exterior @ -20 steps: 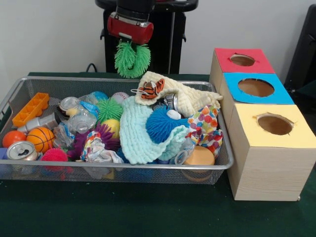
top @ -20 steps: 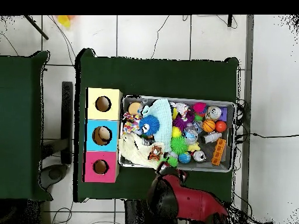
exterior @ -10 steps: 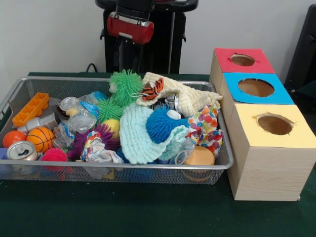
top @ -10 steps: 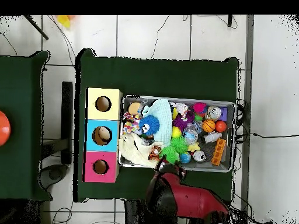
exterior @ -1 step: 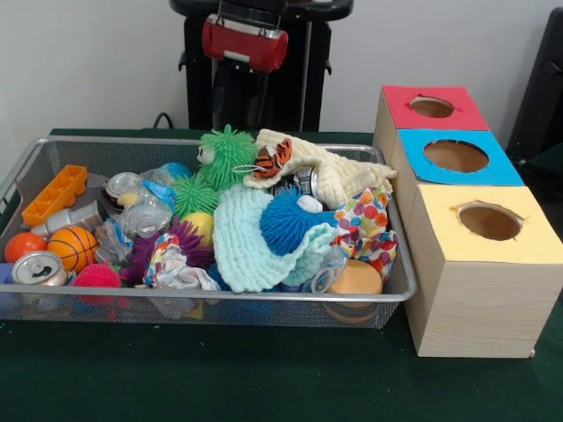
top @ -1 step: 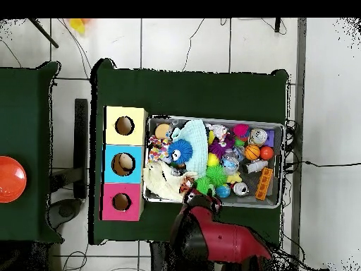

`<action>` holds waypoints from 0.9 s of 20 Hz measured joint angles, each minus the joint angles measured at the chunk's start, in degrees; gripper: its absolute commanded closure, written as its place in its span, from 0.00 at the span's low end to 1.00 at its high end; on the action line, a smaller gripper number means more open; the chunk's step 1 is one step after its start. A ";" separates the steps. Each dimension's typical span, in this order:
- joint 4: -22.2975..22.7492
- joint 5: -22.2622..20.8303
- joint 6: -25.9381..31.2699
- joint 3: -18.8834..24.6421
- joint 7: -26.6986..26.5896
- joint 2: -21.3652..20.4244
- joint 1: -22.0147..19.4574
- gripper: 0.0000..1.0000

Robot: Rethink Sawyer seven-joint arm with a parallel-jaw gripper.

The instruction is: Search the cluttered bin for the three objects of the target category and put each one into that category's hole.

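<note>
- Against the far wall of the wire bin point(exterior @ -1 step: 26, 171), a green spiky ball point(exterior @ -1 step: 227, 155) lies on top of the clutter, touching the cream cloth point(exterior @ -1 step: 330, 171) beside it.
- A second green spiky ball point(exterior @ -1 step: 193, 194) sits just in front of the first; a blue spiky ball point(exterior @ -1 step: 286, 220) rests on the light-blue knitted cloth point(exterior @ -1 step: 242, 242) nearer the bin's middle.
- A purple spiky ball point(exterior @ -1 step: 180, 239) and a pink one point(exterior @ -1 step: 97, 276) lie toward the bin's near wall.
- Beside the bin stand three boxes, each with a round hole: red box point(exterior @ -1 step: 431, 107), blue box point(exterior @ -1 step: 457, 156), yellow box point(exterior @ -1 step: 484, 220).
- Above the bin's far wall, the gripper point(exterior @ -1 step: 244, 41) hangs clear of the contents, holding nothing visible; its fingers are spread wide.
- Overhead, the arm point(top @ -1 step: 211, 236) extends just outside the bin wall.
</note>
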 measured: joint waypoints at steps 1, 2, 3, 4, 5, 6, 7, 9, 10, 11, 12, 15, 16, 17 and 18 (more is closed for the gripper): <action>0.00 0.00 0.00 0.00 0.00 -0.23 0.11 0.00; 0.00 -0.01 0.00 0.00 0.00 -0.36 0.25 0.00; 0.00 -0.01 0.00 0.00 0.00 -0.49 0.39 0.00; 0.00 -0.01 0.00 0.00 0.00 -0.54 0.50 0.00; 0.00 -0.01 0.00 0.00 0.00 -0.57 0.81 0.00; 0.00 -0.01 0.00 0.01 0.00 -0.59 1.12 0.00; 0.00 -0.01 0.00 0.01 0.00 -0.59 1.25 0.00; 0.00 -0.01 0.00 0.01 0.00 -0.59 1.62 0.00; 0.00 -0.01 0.00 0.00 0.00 -0.59 1.75 0.00; 0.00 -0.01 0.00 0.00 0.00 -0.59 1.84 0.00; 0.00 -0.01 0.00 0.00 0.00 -0.59 2.02 0.00; -0.08 0.01 0.00 -0.14 0.00 0.00 2.89 0.00; -0.12 0.01 0.00 -0.26 0.00 0.40 3.35 0.00; -0.13 0.02 -0.01 -0.34 0.00 0.60 3.60 0.00; -0.15 0.09 -0.09 -0.53 0.00 1.12 4.15 0.00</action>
